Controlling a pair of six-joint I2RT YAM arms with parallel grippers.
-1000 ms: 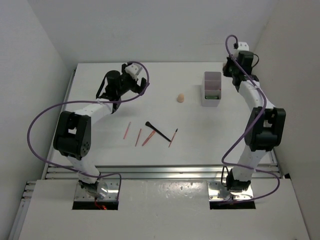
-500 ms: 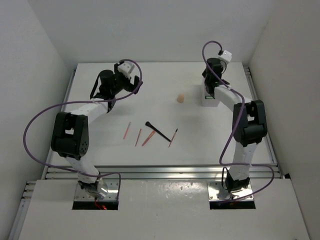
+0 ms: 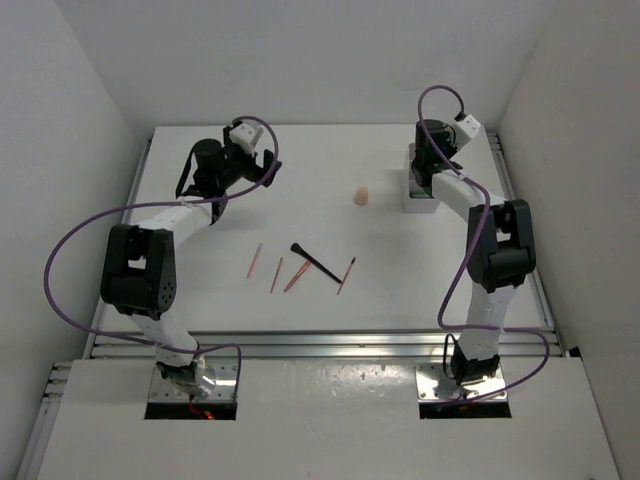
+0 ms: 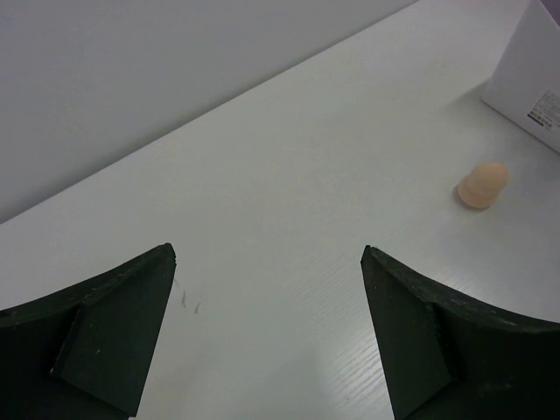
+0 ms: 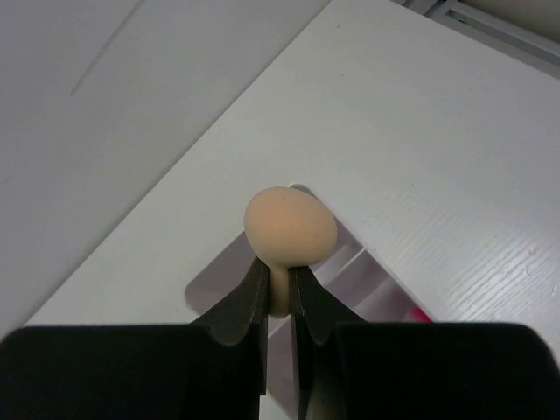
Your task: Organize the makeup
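My right gripper [image 5: 279, 271] is shut on the narrow end of a beige egg-shaped sponge [image 5: 290, 226], held above the white compartment box [image 5: 223, 276] at the back right [image 3: 420, 200]. A second beige sponge [image 3: 361, 196] lies on the table left of the box and also shows in the left wrist view [image 4: 483, 185]. Thin pink and red pencils [image 3: 277, 274] and a black brush [image 3: 315, 262] lie in the middle of the table. At the back left, my left gripper [image 3: 260, 160] hangs open above bare table [image 4: 267, 254], holding nothing.
Something pink [image 5: 418, 313] shows inside one of the box's compartments. The box's white side [image 4: 534, 70] appears at the top right of the left wrist view. White walls close in the table at the back and both sides.
The right arm swung left from the back right corner to above the box, carrying the sponge. The left gripper drew back slightly to the left.
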